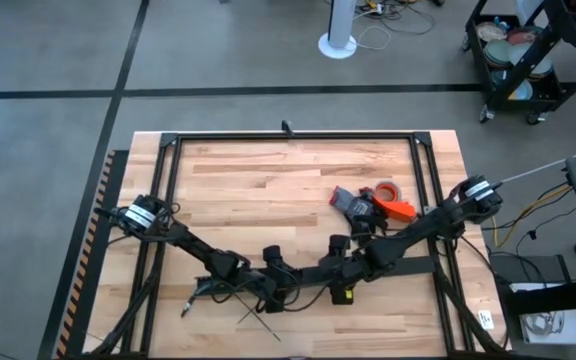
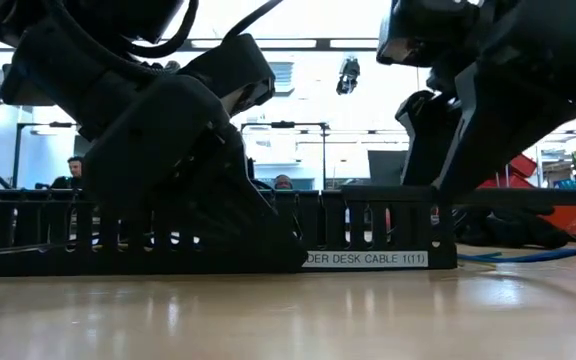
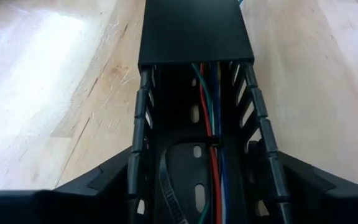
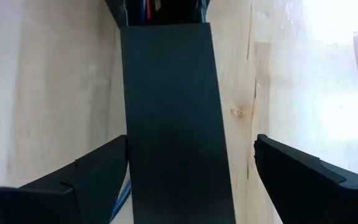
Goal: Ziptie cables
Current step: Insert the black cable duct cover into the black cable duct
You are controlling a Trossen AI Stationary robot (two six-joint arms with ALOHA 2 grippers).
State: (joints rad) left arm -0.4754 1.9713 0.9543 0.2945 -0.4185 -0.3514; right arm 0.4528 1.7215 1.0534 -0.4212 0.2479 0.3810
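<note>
left end effector: low over the near part of the bench, fingers spread wide on either side of the open end of the duct, holding it by its sides.
right end effector: just beside the left one, fingers spread wide astride the covered stretch of the duct, gripping nothing.
duct: long black comb-toothed channel lying flat on the bench near its front edge; a flat black cover closes one stretch, the rest is open.
cables: red, green and blue wires lying lengthwise inside the open duct, running in under the cover.
ziptie: dark ribbed strip curved inside the duct beside the wires.
label: white strip on the duct's side.
bench: pale wood, black frame.
far side: roll of red tape and an orange tool near the right arm.
</note>
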